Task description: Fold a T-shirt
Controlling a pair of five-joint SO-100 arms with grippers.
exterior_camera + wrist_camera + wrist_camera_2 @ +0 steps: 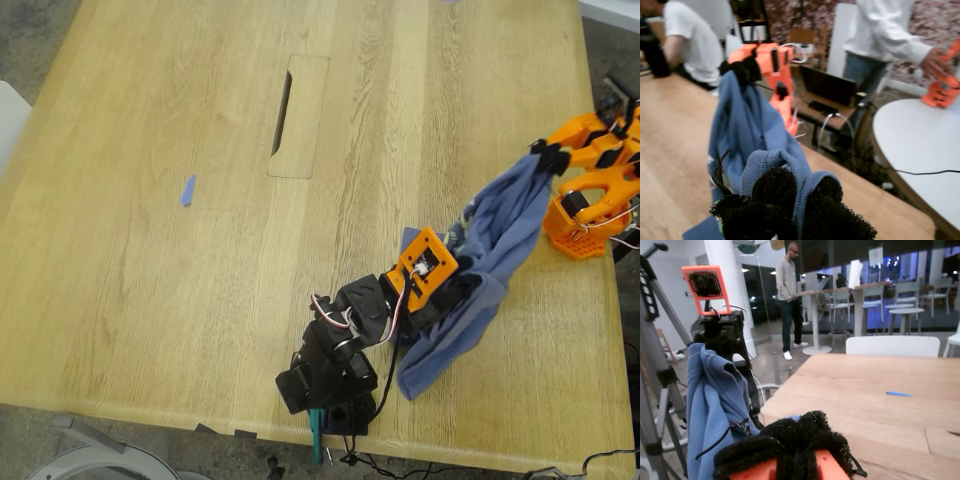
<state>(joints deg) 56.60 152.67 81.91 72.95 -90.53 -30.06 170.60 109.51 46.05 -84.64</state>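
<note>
The slate-blue T-shirt (500, 230) is bunched into a rope and stretched between both grippers near the exterior view's right edge. Its lower end lies crumpled on the wooden table (150, 300). My first gripper (450, 272), on the black-based arm at the exterior view's bottom centre, is shut on the shirt. Blue cloth (747, 130) is pinched between its black foam pads (775, 190). My second gripper (540, 155), on the orange arm at the exterior view's right, is shut on the shirt's other end. That second gripper (742, 70) holds this end raised. The chest print is mostly hidden.
A tiny blue scrap (187, 190) lies on the table toward the exterior view's left. A cable cut-out panel (297, 115) sits in the table's far middle. An orange mesh part (575, 230) is by the second arm. People, a white round table (920, 150) and a tripod (660, 365) stand beyond the table.
</note>
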